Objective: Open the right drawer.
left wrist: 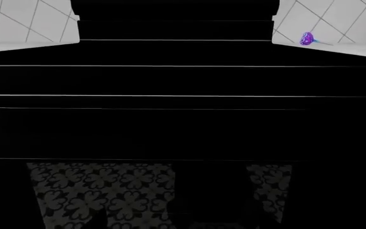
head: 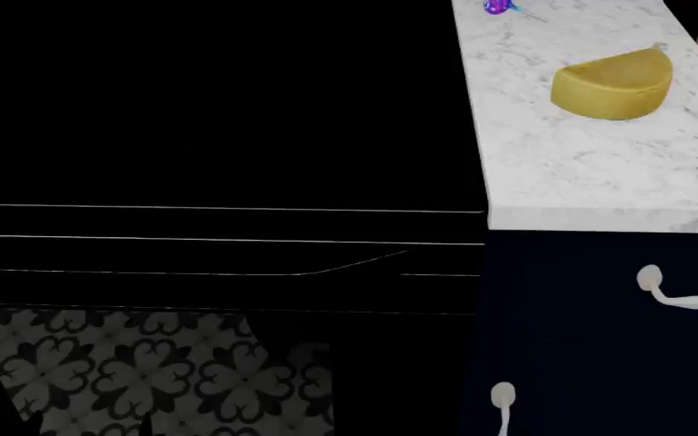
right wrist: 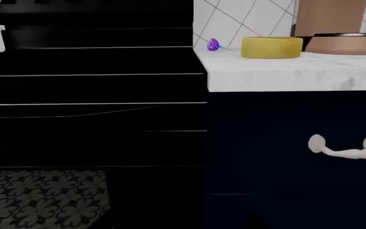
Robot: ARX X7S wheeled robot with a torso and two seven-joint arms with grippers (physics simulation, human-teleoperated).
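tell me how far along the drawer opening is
Nothing looks done: the right drawer sits flush under the marble counter, shut. Nothing is in hand; no gripper shows in any view, and the cream handle is untouched. Reaching, grasping and pulling all remain.

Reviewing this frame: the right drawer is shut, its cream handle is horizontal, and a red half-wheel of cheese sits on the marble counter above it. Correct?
Not quite. The cheese is yellow, not red, as the head view shows. The rest holds: the right drawer is shut, with its cream handle horizontal, below the marble counter.
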